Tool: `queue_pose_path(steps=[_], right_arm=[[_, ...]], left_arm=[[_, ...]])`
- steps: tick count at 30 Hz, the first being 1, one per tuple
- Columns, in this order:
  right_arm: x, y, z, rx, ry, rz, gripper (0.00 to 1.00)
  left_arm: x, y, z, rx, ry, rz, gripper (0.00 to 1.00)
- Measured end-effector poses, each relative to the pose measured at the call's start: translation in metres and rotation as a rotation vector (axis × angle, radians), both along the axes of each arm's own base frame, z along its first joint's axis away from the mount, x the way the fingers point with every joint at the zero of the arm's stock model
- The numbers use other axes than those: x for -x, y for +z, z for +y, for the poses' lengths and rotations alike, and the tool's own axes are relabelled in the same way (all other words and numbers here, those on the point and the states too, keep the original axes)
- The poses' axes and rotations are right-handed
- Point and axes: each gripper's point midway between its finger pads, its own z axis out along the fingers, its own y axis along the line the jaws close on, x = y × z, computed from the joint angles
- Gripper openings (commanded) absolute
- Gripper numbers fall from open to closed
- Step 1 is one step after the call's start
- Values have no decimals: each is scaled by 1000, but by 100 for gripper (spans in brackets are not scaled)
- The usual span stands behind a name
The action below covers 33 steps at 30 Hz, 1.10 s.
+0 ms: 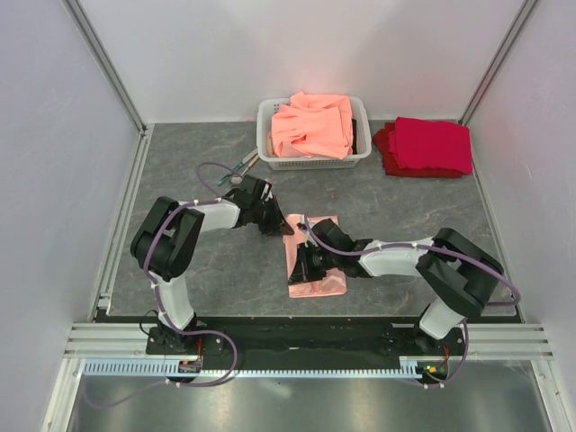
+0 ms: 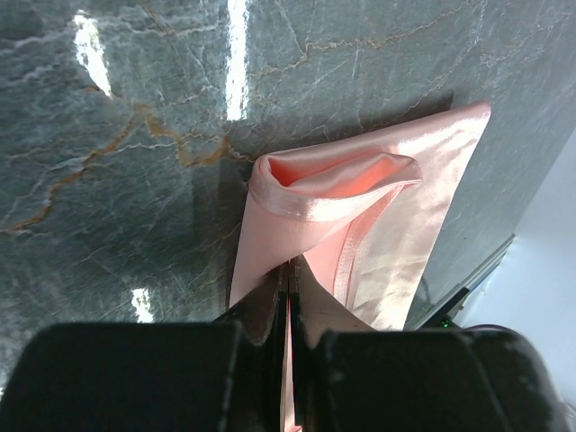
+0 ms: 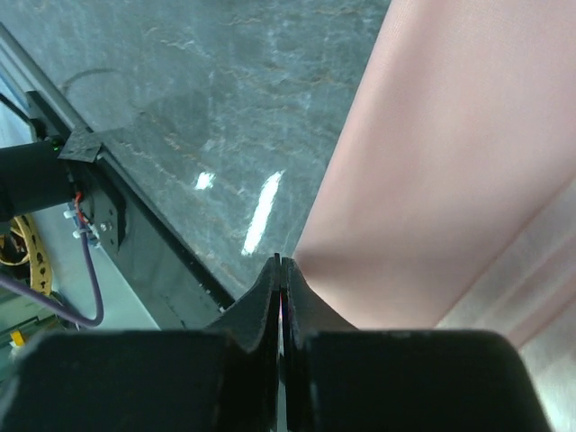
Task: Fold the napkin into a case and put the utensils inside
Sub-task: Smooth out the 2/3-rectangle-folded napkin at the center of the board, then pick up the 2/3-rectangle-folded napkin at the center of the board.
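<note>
The pale-pink napkin [image 1: 317, 270] lies partly folded on the dark stone table, between my two arms. My left gripper [image 1: 274, 225] is at its far left corner, shut on the napkin. In the left wrist view a strip of cloth runs between the closed jaws [image 2: 290, 270], and a lifted fold of the napkin [image 2: 360, 216] curls open beyond them. My right gripper [image 1: 304, 265] is at the napkin's left edge, also shut on it. In the right wrist view its jaws [image 3: 282, 263] pinch the edge of the napkin [image 3: 450, 162]. The utensils [image 1: 243, 166] lie by the basket's left end.
A white basket [image 1: 267, 135] heaped with orange-salmon cloths stands at the back centre. Folded deep red cloths [image 1: 427, 146] lie to its right. White walls enclose the table on three sides, and a black rail [image 3: 135, 261] runs along the near edge.
</note>
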Motion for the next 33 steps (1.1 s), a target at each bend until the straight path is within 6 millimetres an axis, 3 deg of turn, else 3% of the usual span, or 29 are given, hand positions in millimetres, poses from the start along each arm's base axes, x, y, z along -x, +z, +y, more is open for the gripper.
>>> queue_pose_path(steps=[5, 9, 11, 16, 20, 23, 26, 29, 33], right_arm=[[8, 13, -5, -31, -7, -23, 3], [20, 1, -18, 14, -19, 4, 8], [19, 7, -25, 31, -38, -10, 14], [-5, 47, -47, -4, -121, -103, 27], [-46, 62, -93, 8, -280, -159, 38], [-57, 51, -129, 61, -366, -149, 46], [-48, 27, -151, 118, -390, -91, 50], [-34, 8, -166, 163, -396, -28, 53], [-22, -3, -170, 170, -377, 4, 53]], left_arm=[[2, 5, 3, -11, -6, -8, 9], [0, 25, 2, 5, -12, -59, 29], [0, 41, 2, 14, -16, -104, 32], [16, 87, -1, 28, -51, -220, 36], [45, 101, -16, 23, -119, -278, 39], [74, 95, -26, -5, -177, -284, 41], [106, 86, -36, -43, -241, -302, 50], [134, 82, -44, -75, -300, -340, 54], [157, 81, -53, -98, -354, -388, 59]])
